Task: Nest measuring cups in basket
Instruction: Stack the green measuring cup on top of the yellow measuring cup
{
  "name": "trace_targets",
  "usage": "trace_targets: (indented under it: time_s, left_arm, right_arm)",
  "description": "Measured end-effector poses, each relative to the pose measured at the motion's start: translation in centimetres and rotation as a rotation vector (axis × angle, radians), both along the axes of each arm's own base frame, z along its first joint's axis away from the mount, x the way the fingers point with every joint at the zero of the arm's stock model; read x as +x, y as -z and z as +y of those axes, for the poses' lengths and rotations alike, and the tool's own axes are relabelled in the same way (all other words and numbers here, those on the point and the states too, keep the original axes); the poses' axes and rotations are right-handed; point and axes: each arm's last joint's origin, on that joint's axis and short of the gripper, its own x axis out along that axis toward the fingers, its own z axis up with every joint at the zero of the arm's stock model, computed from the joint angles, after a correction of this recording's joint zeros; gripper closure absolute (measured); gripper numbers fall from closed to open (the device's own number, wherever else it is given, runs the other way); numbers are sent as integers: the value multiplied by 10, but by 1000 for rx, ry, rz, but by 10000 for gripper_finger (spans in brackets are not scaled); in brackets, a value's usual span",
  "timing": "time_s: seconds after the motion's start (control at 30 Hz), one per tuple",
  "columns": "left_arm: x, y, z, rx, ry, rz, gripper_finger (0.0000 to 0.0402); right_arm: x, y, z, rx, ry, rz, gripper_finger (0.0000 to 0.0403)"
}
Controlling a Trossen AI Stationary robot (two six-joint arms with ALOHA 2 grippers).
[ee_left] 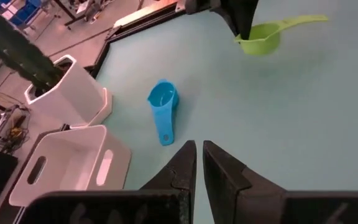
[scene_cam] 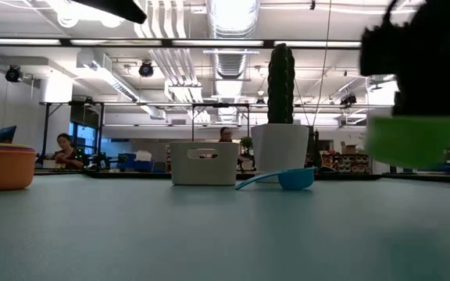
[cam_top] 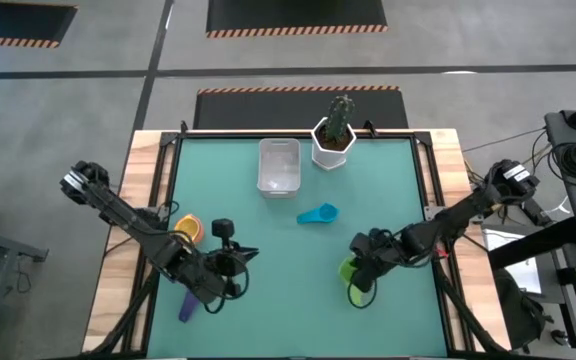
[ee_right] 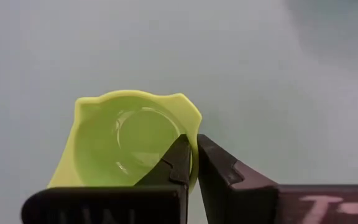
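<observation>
Four cameras: one overhead, one at table height, one on each wrist.

The high view looks straight down on the whole teal-green table mat (cam_top: 288,240). The low view sits level with it, facing the room, the white hexagonal cactus pot (scene_cam: 280,147) far across. The left wrist view looks across the mat from fairly near; it shares the small blue plastic scoop (ee_left: 163,106) with both. The right wrist view is pressed close over the lime-green plastic scoop (ee_right: 129,140), probably the blurred green shape in the low view.
</observation>
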Motion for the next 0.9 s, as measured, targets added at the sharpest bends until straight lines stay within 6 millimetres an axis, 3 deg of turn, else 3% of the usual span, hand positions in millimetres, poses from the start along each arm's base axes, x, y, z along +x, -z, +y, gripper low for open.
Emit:
trace_targets:
  time_s: [0.17, 0.37, 0.6, 0.9]
  left_arm:
    - [-18, -4, 15, -6, -65, -74, 390]
    - [-31, 6, 25, -133, -119, -160, 390]
    - [-29, 20, 24, -233, -158, -207, 390]
    - [-19, 19, 16, -247, -172, -207, 390]
  right_arm:
    - [25, -10, -15, -27, -48, -198, 394]
    - [54, -20, -44, -155, -76, -419, 394]
    - [81, -23, -73, -328, -81, -623, 394]
    - [95, -13, -88, -416, -71, -691, 394]
